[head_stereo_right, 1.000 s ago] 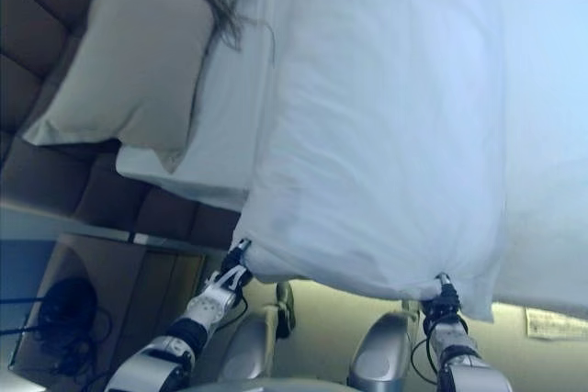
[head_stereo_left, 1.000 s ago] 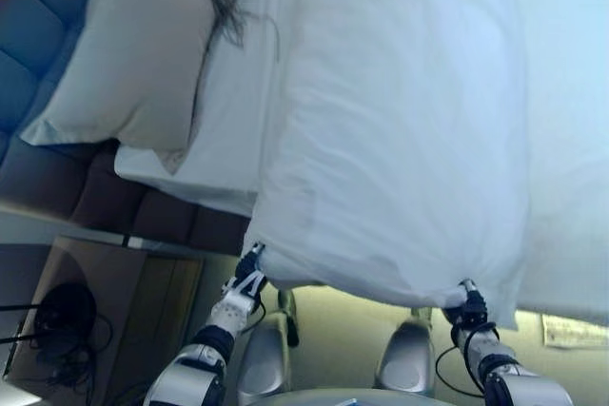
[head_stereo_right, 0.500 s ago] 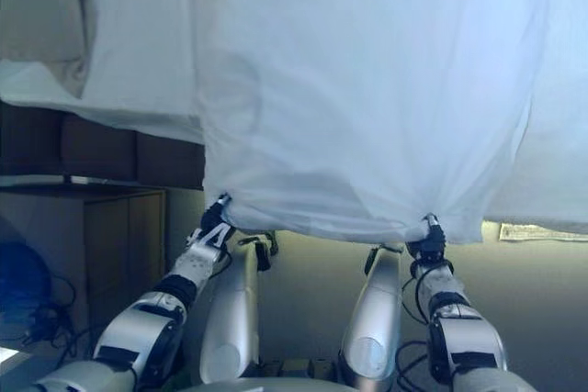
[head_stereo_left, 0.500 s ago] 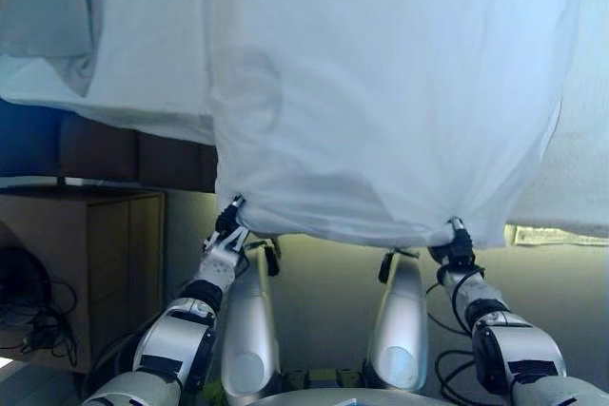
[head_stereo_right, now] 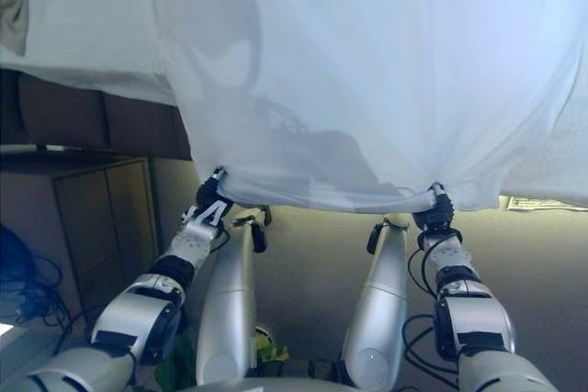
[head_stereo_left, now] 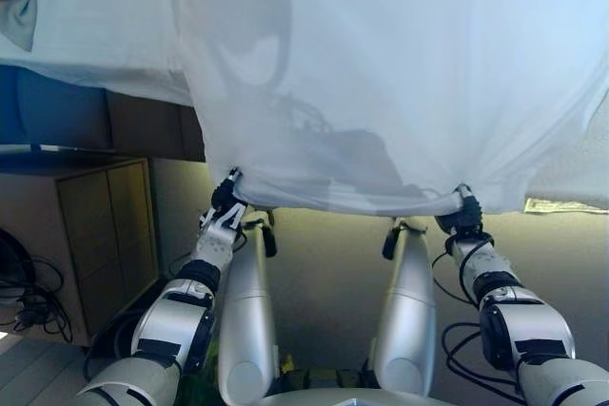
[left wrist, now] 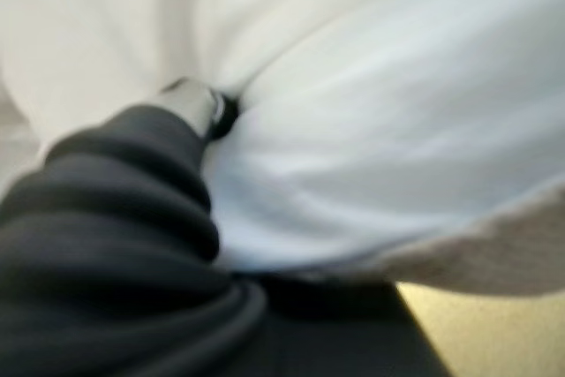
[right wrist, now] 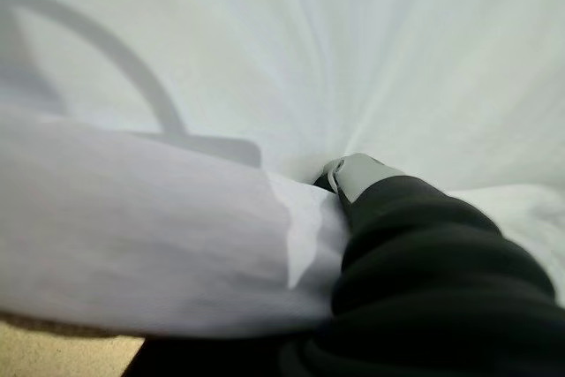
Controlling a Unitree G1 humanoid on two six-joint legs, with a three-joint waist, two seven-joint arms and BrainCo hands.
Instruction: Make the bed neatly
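Left hand (head_stereo_left: 224, 214) pinches one corner of sheet (head_stereo_left: 381, 73), right hand (head_stereo_left: 463, 219) pinches other; fingers closed on hem. Sheet held low, taut between hands, hanging over bed edge (head_stereo_left: 86, 54). Judged purpose: spread evenly over bed. Cabinet (head_stereo_left: 95, 235) nearby.

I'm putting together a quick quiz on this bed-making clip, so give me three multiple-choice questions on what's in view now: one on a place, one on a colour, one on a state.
1. Where is the wooden cabinet?
A. robot's left
B. robot's right
C. on the bed

2. What colour is the sheet?
A. white
B. red
C. black

3. How is the sheet's near edge held?
A. lying loose
B. gripped by both hands
C. gripped by one hand

Answers: 1 A, it stands at the view's left. 2 A, it is plainly white. 3 B, the left hand and right hand each grip a corner.
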